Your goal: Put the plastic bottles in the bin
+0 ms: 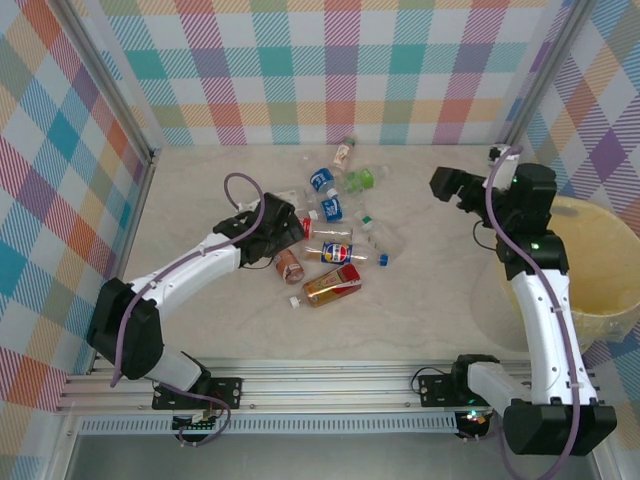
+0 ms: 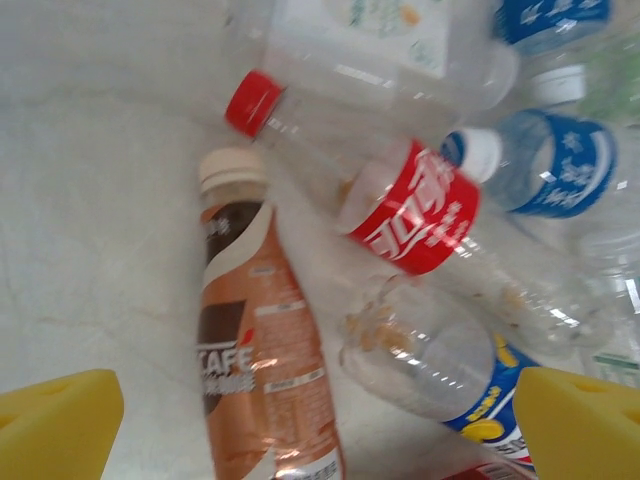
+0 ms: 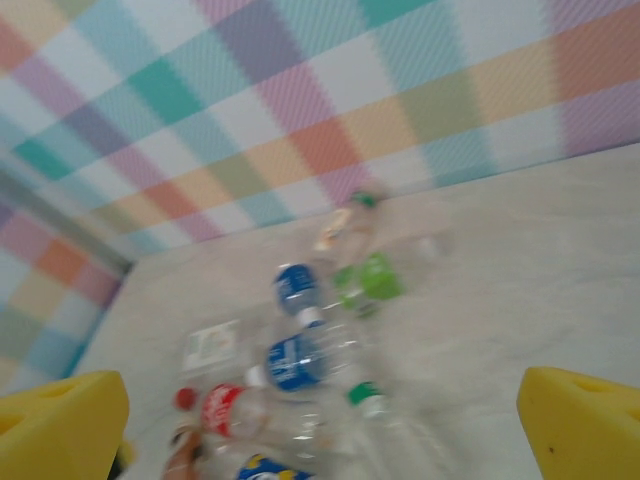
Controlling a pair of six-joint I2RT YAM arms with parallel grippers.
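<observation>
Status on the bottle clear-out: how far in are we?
Done: nothing I can confirm; the exposed part of the bin looks bare.
In hand: nothing gripped. The left gripper is open above the brown coffee bottle; the right gripper is open and empty.
Left: about ten plastic bottles, clustered on the table.

left gripper (image 1: pixel 285 228) hangs beside scattered plastic bottles (image 1: pixel 337 252); bin (image 1: pixel 603 262) far right.
</observation>
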